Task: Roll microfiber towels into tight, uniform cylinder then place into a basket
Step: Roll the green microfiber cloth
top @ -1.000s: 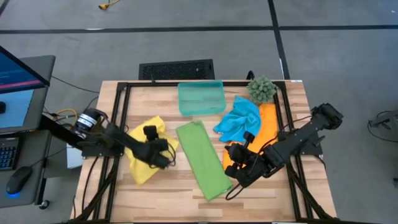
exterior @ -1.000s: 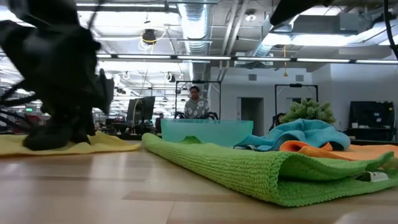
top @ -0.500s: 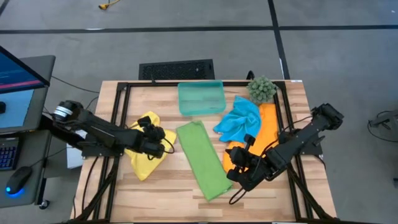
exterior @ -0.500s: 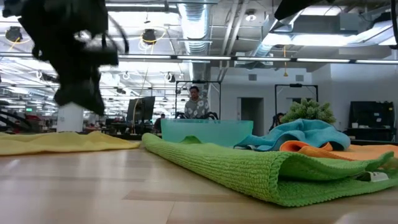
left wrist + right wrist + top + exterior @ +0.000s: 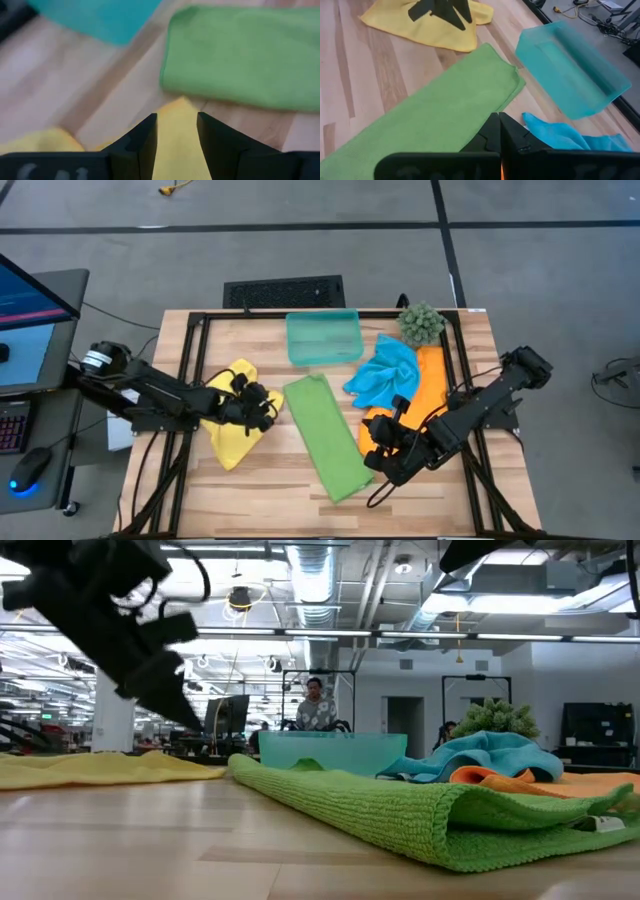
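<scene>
The yellow towel point(image 5: 228, 435) lies flat on the table's left part. My left gripper point(image 5: 263, 406) hovers above the towel's right edge, open and empty; the towel shows below its fingers in the left wrist view point(image 5: 175, 135). The green towel point(image 5: 325, 435) lies folded in a long strip at mid table. The blue towel point(image 5: 385, 370) lies crumpled on the orange towel point(image 5: 428, 385) at the right. My right gripper point(image 5: 374, 448) is shut and raised by the orange towel's near left corner. The teal basket point(image 5: 323, 337) stands at the far middle.
A spiky green plant ball point(image 5: 421, 323) sits at the far right corner. A black frame rail point(image 5: 195, 350) runs round the table. Bare wood lies along the near edge point(image 5: 280, 490). A person point(image 5: 316, 705) stands in the room behind.
My left gripper has risen off the yellow towel, where it stood low on the table, and gone a little toward the table's middle. The yellow towel stays flat on the table. My right gripper has barely moved.
</scene>
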You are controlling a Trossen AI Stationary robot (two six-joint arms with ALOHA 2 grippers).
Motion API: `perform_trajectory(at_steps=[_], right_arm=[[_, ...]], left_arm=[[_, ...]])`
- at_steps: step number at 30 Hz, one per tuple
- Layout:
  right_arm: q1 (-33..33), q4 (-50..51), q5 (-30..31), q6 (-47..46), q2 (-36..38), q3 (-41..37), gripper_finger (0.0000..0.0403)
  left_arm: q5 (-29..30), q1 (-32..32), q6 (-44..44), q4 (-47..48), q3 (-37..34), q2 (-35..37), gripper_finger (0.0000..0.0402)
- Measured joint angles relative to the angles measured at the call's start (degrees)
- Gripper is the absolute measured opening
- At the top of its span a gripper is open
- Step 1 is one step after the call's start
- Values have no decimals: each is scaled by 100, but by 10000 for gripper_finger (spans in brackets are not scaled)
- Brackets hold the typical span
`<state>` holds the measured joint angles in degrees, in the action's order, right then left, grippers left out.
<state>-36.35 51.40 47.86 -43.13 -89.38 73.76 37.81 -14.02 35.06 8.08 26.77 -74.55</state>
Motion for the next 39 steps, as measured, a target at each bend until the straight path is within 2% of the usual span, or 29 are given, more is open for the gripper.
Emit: perform_trajectory(at_steps=[9, 17, 34, 39], right_arm=[[119, 24, 0, 6, 2, 0, 11], [130, 20, 0, 4, 2, 0, 11], [130, -2, 0, 4, 2, 0, 11], [130, -2, 0, 6, 2, 0, 11]], left_arm=[[-746, 168, 310, -163, -182, -62, 132], [-1075, 336, 440, -157, -182, -62, 132], [-1249, 617, 669, -162, -182, -59, 132], [-1472, 710, 600, -532, -162, -56, 132]])
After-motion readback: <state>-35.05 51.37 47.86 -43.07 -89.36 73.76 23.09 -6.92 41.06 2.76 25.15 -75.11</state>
